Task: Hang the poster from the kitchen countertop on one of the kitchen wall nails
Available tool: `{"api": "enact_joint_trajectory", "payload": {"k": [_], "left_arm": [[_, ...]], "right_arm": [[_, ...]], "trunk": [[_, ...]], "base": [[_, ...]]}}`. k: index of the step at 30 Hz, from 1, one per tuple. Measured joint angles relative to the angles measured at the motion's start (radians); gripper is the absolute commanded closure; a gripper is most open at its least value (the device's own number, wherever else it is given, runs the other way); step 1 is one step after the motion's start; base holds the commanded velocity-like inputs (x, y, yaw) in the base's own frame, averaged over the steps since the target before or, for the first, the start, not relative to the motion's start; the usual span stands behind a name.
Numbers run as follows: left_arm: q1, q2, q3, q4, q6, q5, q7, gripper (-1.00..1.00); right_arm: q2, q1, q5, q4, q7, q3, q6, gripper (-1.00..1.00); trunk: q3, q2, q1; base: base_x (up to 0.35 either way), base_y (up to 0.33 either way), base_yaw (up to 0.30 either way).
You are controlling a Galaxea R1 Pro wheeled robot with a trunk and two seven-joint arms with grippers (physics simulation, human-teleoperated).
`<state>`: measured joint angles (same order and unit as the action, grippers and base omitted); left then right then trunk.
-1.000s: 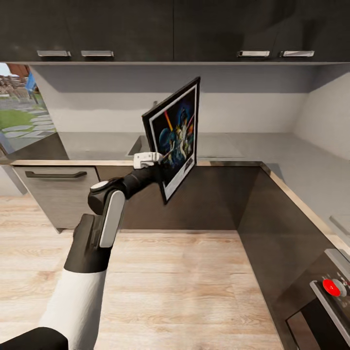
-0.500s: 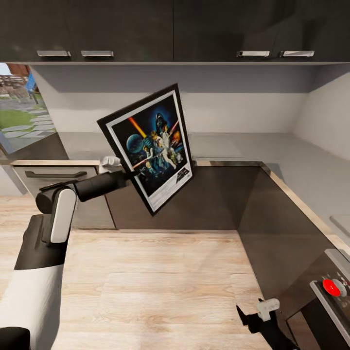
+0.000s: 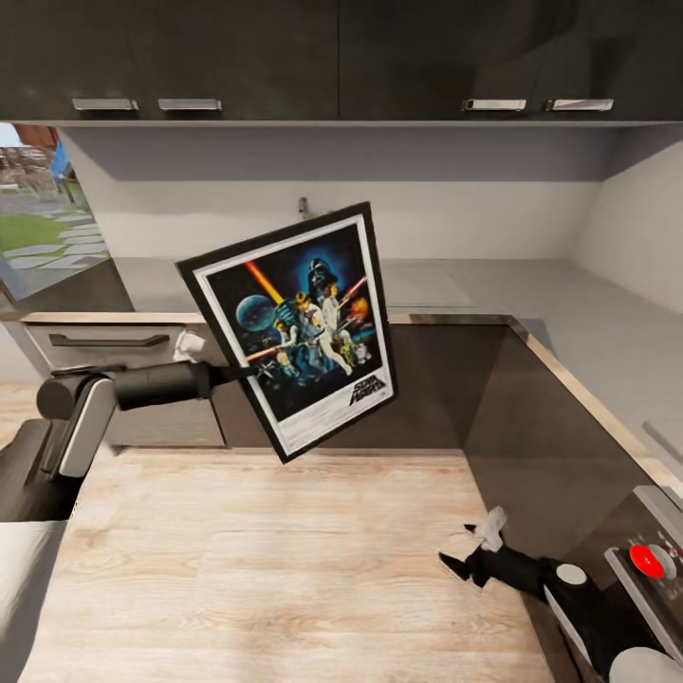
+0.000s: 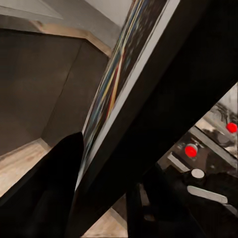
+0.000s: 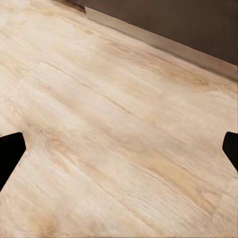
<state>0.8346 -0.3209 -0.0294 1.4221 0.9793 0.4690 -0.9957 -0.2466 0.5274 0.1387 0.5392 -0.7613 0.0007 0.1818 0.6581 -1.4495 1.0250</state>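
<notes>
Fingers of the left gripper clamped on the black-framed edge of the Star Wars poster, held tilted in the air in front of the dark base cabinets, clear of the grey kitchen countertop. Right gripper low over the pale wood floor, fingers spread wide, holding nothing. Steel tap just visible above the poster's top edge.
</notes>
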Motion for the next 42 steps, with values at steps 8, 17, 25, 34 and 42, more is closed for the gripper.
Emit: {"api": "enact_joint_trajectory", "payload": {"k": [8,17,25,34,42], "left_arm": [[-0.051,-0.074,-0.042,-0.012,-0.007,-0.005,-0.123,1.00],[-0.121,-0.164,-0.135,-0.029,-0.050,-0.009,-0.250,1.00],[-0.185,-0.181,-0.198,-0.040,-0.136,-0.009,-0.297,1.00],[-0.192,-0.193,-0.266,-0.040,-0.180,-0.010,-0.372,1.00],[-0.192,-0.192,-0.293,-0.037,-0.187,-0.008,-0.376,1.00]], "right_arm": [[-0.063,0.141,0.005,0.000,-0.316,-0.004,-0.115,-1.00],[-0.111,0.186,0.009,0.014,-0.444,-0.004,-0.183,-1.00],[-0.143,0.191,0.011,0.074,-0.529,-0.003,-0.237,-1.00],[-0.134,0.204,0.016,0.072,-0.605,0.086,-0.276,-1.00],[-0.116,0.200,0.014,0.068,-0.607,0.118,-0.276,-1.00]], "trunk": [[0.000,0.000,0.000],[0.000,0.000,0.000],[0.000,0.000,0.000],[0.000,0.000,0.000],[0.000,0.000,0.000]], "base": [[0.000,0.000,0.000],[0.000,0.000,0.000],[0.000,0.000,0.000],[0.000,0.000,0.000],[0.000,0.000,0.000]]}}
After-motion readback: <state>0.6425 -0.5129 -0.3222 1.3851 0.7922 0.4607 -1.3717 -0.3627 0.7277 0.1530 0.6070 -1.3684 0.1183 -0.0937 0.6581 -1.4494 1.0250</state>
